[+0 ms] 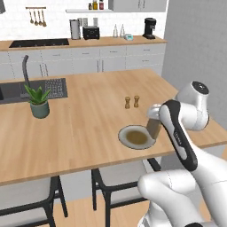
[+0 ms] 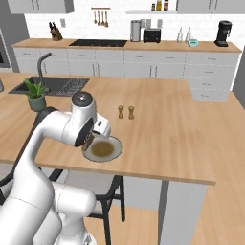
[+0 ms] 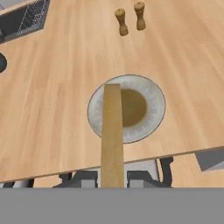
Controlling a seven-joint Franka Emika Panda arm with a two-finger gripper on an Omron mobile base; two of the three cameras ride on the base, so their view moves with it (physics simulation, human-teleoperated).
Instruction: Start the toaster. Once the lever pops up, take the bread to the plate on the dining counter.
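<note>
1. My arm bends over the near edge of the dining counter (image 1: pixel 84 119), with the hand pointing down over the plate (image 1: pixel 136 136).
2. My gripper (image 3: pixel 112 183) is pinching the bread (image 3: pixel 112 135). The two fingers (image 3: pixel 85 179) squeeze it from both sides.
3. In the hand view the bread is a long, thin, tan strip, seen edge on. It sticks straight out from between my fingers.
4. The far end of the bread hangs over the plate. I cannot tell if it touches the plate.
5. The plate is round and flat, with a pale rim and an olive-brown middle. It sits right past my fingers, near the counter's edge.
6. The counter top is smooth, light wood.
7. Two small brown wooden shakers (image 3: pixel 130 18) stand side by side, well beyond the plate from my fingers.
8. The toaster (image 1: pixel 91 32) is a black box, far away on the back counter by the wall.
</note>
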